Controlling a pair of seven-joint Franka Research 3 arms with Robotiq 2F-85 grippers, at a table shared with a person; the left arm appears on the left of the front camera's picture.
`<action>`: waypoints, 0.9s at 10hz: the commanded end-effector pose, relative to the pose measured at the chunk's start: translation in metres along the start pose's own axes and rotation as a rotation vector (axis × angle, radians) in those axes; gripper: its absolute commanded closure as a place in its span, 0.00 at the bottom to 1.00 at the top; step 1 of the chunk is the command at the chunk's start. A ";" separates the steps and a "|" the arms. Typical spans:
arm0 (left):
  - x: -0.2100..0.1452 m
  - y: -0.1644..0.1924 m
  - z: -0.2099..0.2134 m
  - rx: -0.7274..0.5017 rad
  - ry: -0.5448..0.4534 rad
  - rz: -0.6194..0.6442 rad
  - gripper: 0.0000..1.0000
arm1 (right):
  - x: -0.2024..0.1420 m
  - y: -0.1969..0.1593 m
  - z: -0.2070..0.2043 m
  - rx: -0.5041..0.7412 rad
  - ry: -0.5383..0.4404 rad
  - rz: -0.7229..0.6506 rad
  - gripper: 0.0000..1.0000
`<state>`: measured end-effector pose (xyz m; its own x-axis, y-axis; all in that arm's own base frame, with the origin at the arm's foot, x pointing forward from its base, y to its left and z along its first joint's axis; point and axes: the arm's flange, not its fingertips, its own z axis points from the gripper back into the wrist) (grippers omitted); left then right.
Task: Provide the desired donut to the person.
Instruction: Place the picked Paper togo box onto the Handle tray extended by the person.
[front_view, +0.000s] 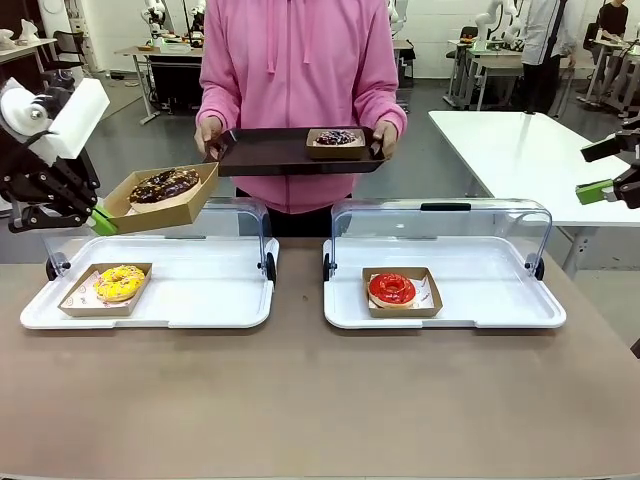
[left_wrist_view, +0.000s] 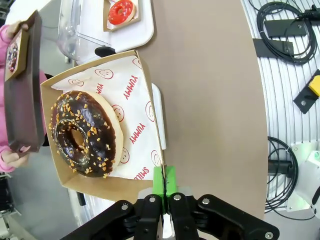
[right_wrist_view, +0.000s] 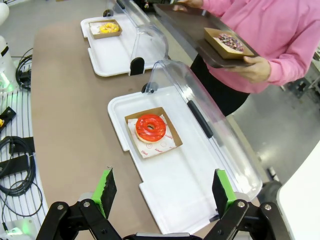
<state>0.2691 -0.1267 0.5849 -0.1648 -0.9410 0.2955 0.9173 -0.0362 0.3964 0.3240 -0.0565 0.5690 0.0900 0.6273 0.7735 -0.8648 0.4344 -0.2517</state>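
My left gripper (front_view: 103, 220) is shut on the rim of a cardboard box (left_wrist_view: 140, 125) that holds a chocolate donut (front_view: 164, 184) with nut bits, lifted above the left white tray (front_view: 200, 300). The person (front_view: 300, 60) in a pink hoodie stands at the far side and holds out a dark serving tray (front_view: 270, 152). On it sits a small box with a dark sprinkled donut (front_view: 336, 138). The chocolate donut's box hangs just left of and slightly below that tray. My right gripper (right_wrist_view: 162, 192) is open and holds nothing, hovering off to the right of the right white tray (right_wrist_view: 165, 200).
A yellow donut (front_view: 120, 283) in its box lies on the left white tray. A red donut (front_view: 392, 289) in its box lies on the right white tray (front_view: 500, 300). Both trays' clear lids (front_view: 440, 235) stand raised at the back. The near tabletop (front_view: 320, 400) is bare.
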 end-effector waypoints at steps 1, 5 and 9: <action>-0.001 -0.003 -0.002 0.015 0.010 0.017 1.00 | -0.001 0.000 -0.001 0.002 -0.002 -0.002 0.00; -0.001 -0.003 -0.002 0.015 0.010 0.017 1.00 | -0.001 0.000 -0.001 0.002 -0.002 -0.002 0.00; -0.001 -0.003 -0.002 0.015 0.010 0.017 1.00 | -0.001 0.000 -0.001 0.002 -0.002 -0.002 0.00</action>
<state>0.2692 -0.1265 0.5849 -0.1643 -0.9408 0.2965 0.9176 -0.0355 0.3959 0.3240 -0.0565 0.5690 0.0900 0.6273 0.7735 -0.8648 0.4344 -0.2517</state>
